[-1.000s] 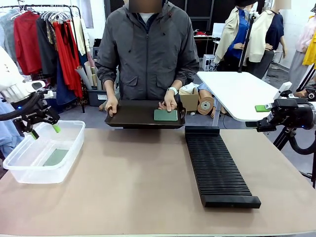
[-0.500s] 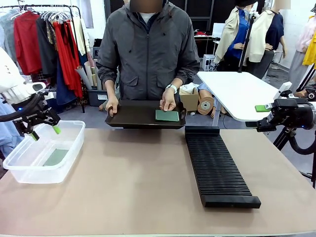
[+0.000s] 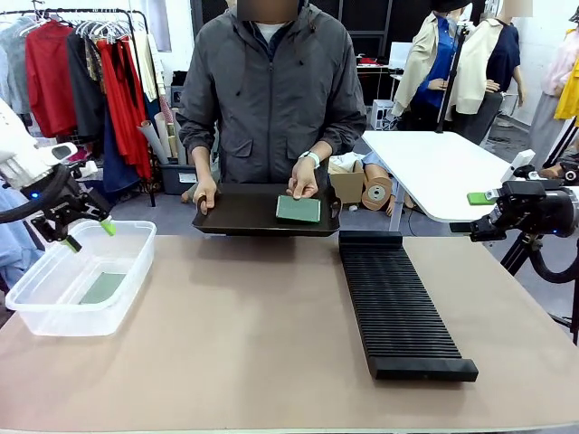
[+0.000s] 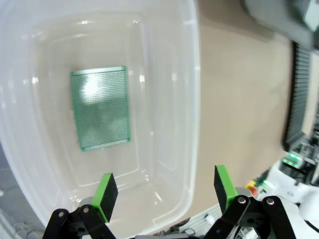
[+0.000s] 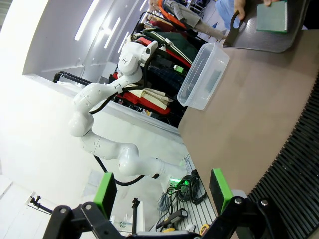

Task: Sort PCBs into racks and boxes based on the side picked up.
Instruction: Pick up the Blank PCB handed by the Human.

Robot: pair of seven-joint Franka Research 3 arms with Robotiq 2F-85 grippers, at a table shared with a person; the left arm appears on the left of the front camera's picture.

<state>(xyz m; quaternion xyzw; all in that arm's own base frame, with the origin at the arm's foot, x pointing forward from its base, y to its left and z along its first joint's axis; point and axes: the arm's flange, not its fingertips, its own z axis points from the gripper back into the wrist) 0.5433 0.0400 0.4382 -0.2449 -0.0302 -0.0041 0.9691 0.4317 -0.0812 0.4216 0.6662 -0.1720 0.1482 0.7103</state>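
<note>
The left gripper (image 4: 164,189) is held open and empty over the clear tub (image 3: 54,307). At its 11 o'clock in the wrist view, a PCB (image 4: 101,108) is laid flat, speckled face up, long axis 12 to 6. The right gripper (image 5: 162,191) is likewise spread and empty. A second PCB (image 3: 298,209) is laid on the black tray (image 3: 240,212), long axis roughly 9 to 3. It is touched by a person's hand (image 3: 303,185), at 11 o'clock from the rack (image 3: 398,307).

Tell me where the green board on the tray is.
Front view: the board lies on the right part of the black tray, at the table's far edge, with the person's hand on its far edge, just beyond the rack.
</note>
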